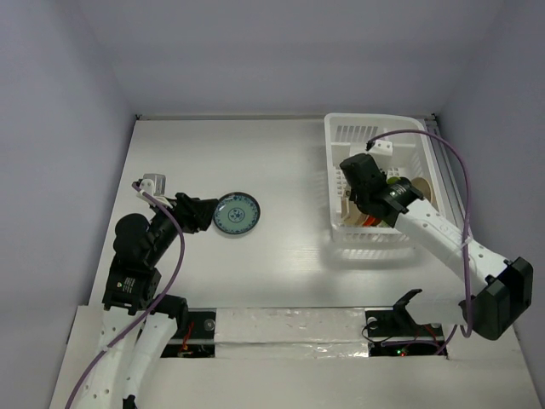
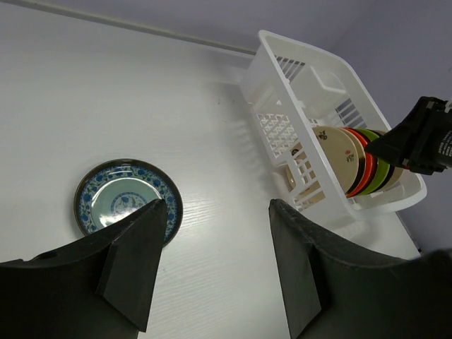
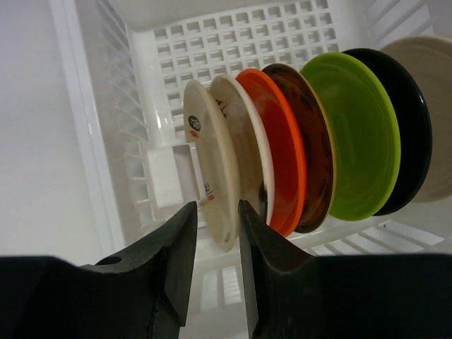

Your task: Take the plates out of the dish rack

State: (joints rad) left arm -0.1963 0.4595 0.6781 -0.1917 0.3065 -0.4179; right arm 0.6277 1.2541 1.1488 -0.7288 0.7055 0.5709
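The white dish rack (image 1: 375, 124) stands at the right of the table. Several plates stand on edge in it: three cream or beige ones (image 3: 206, 152), a red-orange one (image 3: 282, 159), a brown one, a lime green one (image 3: 357, 138) and a black one (image 3: 408, 134). My right gripper (image 3: 217, 206) reaches into the rack. Its jaws stand a little apart on either side of the lower rim of the front cream plate. One blue-patterned plate (image 1: 237, 213) lies flat on the table at the left. Just left of it, my left gripper (image 2: 217, 205) hovers open and holds nothing.
A small white cup holder (image 3: 164, 176) is fixed inside the rack's wall beside the cream plates. The rack (image 2: 296, 70) sits close to the table's right edge and far wall. White tape strips run along the near edge by the arm bases.
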